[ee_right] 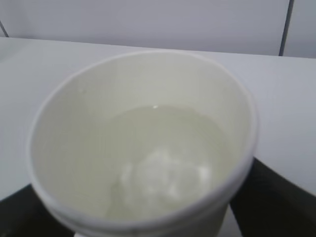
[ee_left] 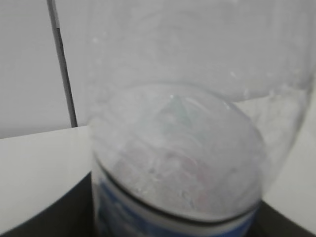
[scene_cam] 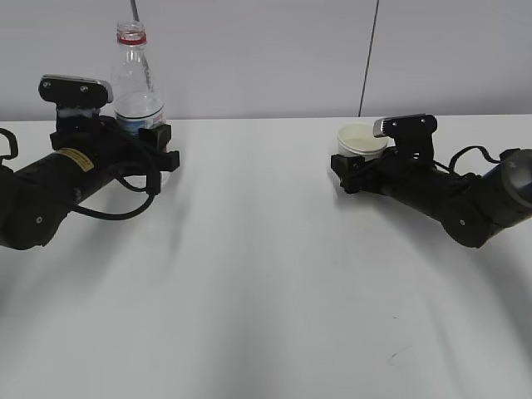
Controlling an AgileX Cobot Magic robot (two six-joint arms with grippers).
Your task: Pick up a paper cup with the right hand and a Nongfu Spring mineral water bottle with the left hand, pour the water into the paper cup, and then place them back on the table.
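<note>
The Nongfu Spring mineral water bottle (scene_cam: 133, 79) stands upright at the far left, uncapped, with its red neck ring showing and a little water low inside. My left gripper (scene_cam: 158, 148) is shut on its lower body at the label. In the left wrist view the bottle (ee_left: 187, 148) fills the frame, with a black finger (ee_left: 44, 224) against each side. The paper cup (scene_cam: 362, 140) stands upright at the far right and holds water. My right gripper (scene_cam: 353, 170) is open around it. In the right wrist view the cup (ee_right: 143, 138) sits between black fingers (ee_right: 276, 197).
The white table (scene_cam: 266, 274) spreads between the two arms and toward the front. A grey wall with a dark vertical seam (scene_cam: 370, 50) stands right behind the table's far edge. Both arms lie low over the tabletop.
</note>
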